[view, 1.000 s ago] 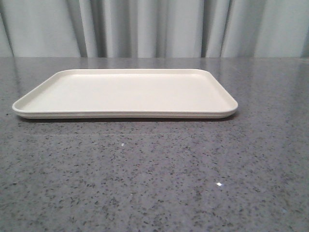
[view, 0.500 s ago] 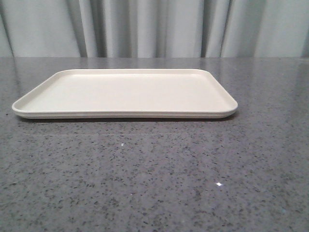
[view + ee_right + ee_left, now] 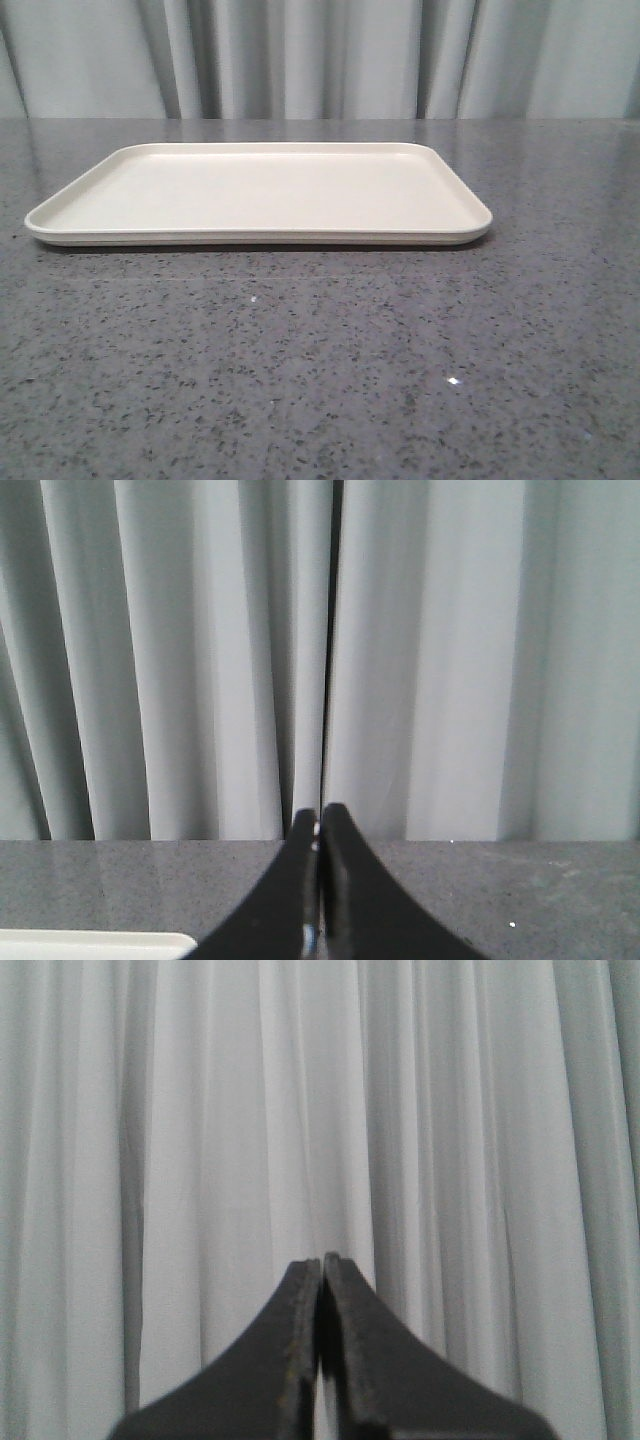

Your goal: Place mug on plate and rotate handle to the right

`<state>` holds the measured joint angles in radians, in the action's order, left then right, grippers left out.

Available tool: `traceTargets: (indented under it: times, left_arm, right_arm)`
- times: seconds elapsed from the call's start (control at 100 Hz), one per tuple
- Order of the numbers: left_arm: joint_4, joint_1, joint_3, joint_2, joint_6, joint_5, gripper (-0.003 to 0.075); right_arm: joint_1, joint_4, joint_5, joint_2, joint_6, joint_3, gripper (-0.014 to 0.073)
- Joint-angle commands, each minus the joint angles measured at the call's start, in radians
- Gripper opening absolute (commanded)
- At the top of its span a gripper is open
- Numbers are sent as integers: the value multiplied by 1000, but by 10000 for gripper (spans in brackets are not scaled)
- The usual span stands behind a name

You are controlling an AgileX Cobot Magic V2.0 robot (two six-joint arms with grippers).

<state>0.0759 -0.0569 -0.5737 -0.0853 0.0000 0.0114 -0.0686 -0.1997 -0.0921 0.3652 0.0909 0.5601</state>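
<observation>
**Task not begun: plate bare, mug out of view**

Plate (image 3: 258,192) lying flat on grey table (image 3: 320,380), nothing on it. Mug and handle absent from all views. Left end effector (image 3: 322,1265) and right end effector (image 3: 318,815) both closed, empty, facing curtain (image 3: 300,60). Everything left to do. No readable writing anywhere.

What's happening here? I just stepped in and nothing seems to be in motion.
Nothing is being handled right now. The cream plate lies bare on the grey speckled table, and no mug shows in any view. The left gripper is shut and empty, facing the pale curtain. The right gripper is also shut and empty, held above the table with a corner of the plate just in its view. Neither arm shows in the front view, so the job looks unstarted.
</observation>
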Motion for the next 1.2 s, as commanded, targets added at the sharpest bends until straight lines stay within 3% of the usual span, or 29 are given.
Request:
traceTargets:
  times: [0.0, 0.27, 0.48, 0.63, 0.77, 0.84, 1.19]
  left_arm:
    - [8, 6, -83, -82, -16, -11, -20]
    - [8, 6, -287, -280, -16, 155, -19]
    - [8, 6, -425, -405, -16, 295, -13]
    - [8, 6, -506, -476, -16, 372, 113]
    - [8, 6, -560, -529, -16, 407, 306]
    - [8, 6, -576, -545, -16, 426, 360]
    - [-6, 6, -577, -545, -16, 449, 368]
  right_arm:
    - [3, 5, 40, 58, 19, 94, -120]
    - [3, 31, -80, 167, 55, 251, -81]
    - [2, 31, -102, 188, 64, 315, 234]
    - [2, 31, -75, 189, 64, 326, 376]
    - [2, 31, -36, 189, 67, 326, 379]
    - [2, 31, -21, 189, 67, 326, 379]
    - [2, 31, -18, 190, 67, 326, 378]
